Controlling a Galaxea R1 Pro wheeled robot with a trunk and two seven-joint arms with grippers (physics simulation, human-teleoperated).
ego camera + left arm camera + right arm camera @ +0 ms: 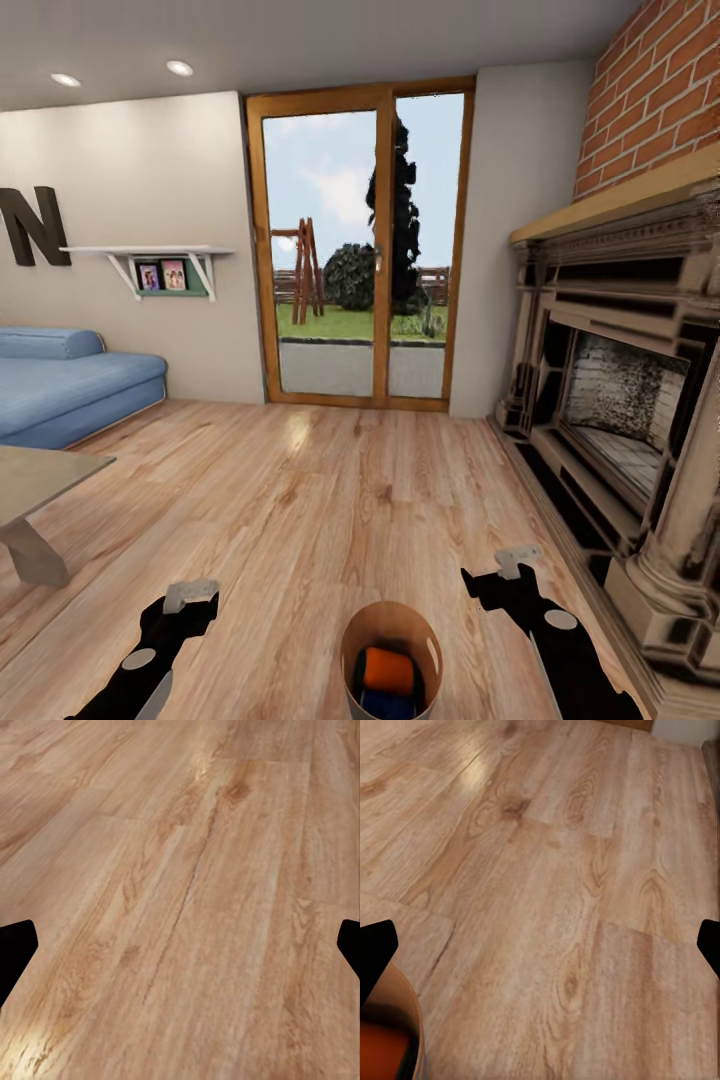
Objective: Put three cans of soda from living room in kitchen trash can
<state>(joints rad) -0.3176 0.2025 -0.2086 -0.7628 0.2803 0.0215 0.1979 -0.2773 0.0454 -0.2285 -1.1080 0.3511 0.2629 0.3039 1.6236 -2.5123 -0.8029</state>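
- Big picture first: robot's in the living room, plank wood floor (330,480) everywhere, glass patio door (362,245) straight ahead, brick fireplace (620,370) along the right side, blue sofa (70,385) at far left with a table corner (40,480) in front of it.
- The trash can (391,660) sits low in the head view right in front of the robot, upright, mouth open to the top, between the 2 arms. I can't tell what it's resting on.
- What's inside: an orange soda can (388,672) with a blue soda can (387,704) just under it at the frame edge. That's 2 I can make out. A 3rd could be hidden deeper in there, can't say.
- Key relation for whatever's next: the bucket is behind and inboard of both sets of fingers, closer to the right gripper (495,572) than the left gripper (180,598). In the right wrist view its rim (401,1009) and some orange peek in at a corner.
- Fingers: both grippers look spread wide with nothing between them, just bare floor past the black tips (16,949) in each wrist view.
- My guess is collecting is mostly done and the kitchen trip remains.
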